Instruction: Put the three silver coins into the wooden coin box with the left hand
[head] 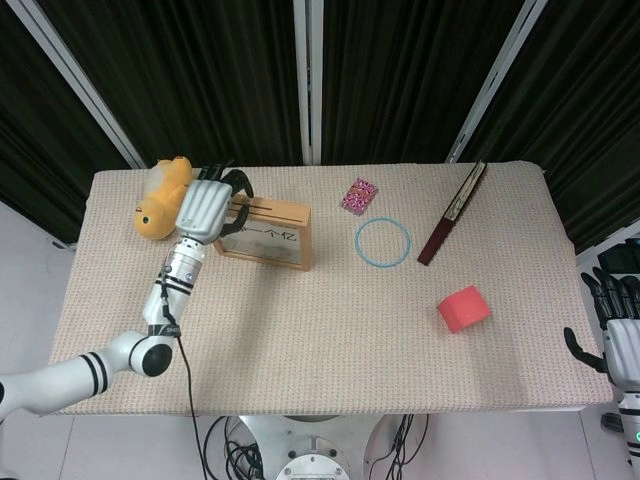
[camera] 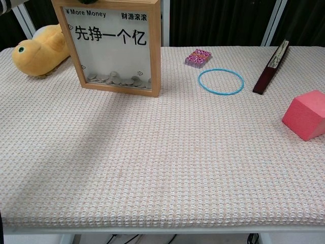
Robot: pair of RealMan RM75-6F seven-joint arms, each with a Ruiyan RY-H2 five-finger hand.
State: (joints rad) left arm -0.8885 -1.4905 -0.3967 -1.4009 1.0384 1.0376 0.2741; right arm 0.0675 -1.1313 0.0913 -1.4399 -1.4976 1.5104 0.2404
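The wooden coin box [head: 270, 240] stands upright at the back left of the table, its glass front with black print facing me [camera: 114, 46]. Several silver coins [camera: 118, 79] lie along its bottom behind the glass. My left hand [head: 205, 208] hovers at the box's left top corner, back toward the head camera, fingers curled down over the top edge. The fingertips are hidden, so whether they pinch a coin is unclear. No loose coin shows on the cloth. My right hand [head: 618, 325] hangs off the table's right edge, fingers apart and holding nothing.
A yellow plush duck [head: 158, 200] lies just left of the box. To the box's right are a pink patterned packet [head: 359, 195], a blue ring [head: 358, 240], a dark folded fan [head: 452, 212] and a red cube [head: 463, 308].
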